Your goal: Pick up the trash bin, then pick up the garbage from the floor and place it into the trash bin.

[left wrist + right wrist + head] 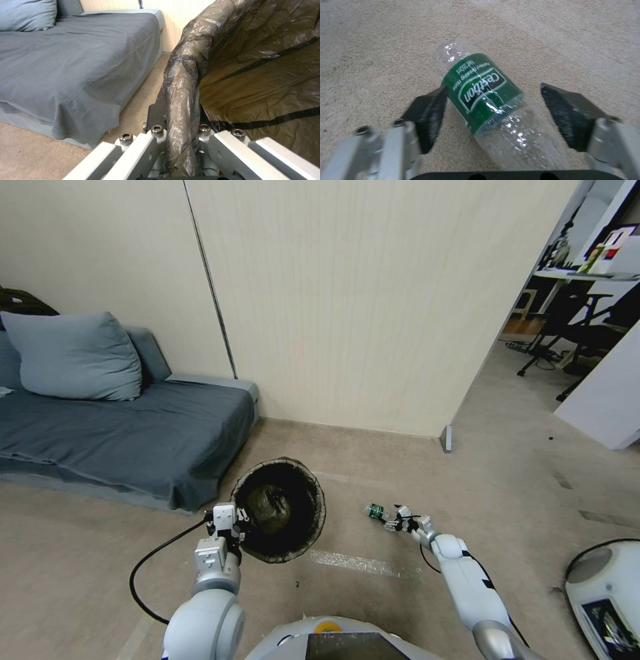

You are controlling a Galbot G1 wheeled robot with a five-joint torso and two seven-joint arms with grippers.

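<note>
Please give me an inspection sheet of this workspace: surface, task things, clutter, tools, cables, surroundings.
Surface: beige carpet floor, with a pale shiny strip near the bin.
Task things: trash bin with dark liner, something lying inside; clear plastic bottle with green label lying on the floor.
Clutter: nothing seen.
Tools: left tool shut on the bin rim; right tool open, one finger on each side of the bottle.
Cables: black cable looping by the left arm.
Surroundings: grey sofa with cushion, wall panels, office chair in the room beyond.
</note>
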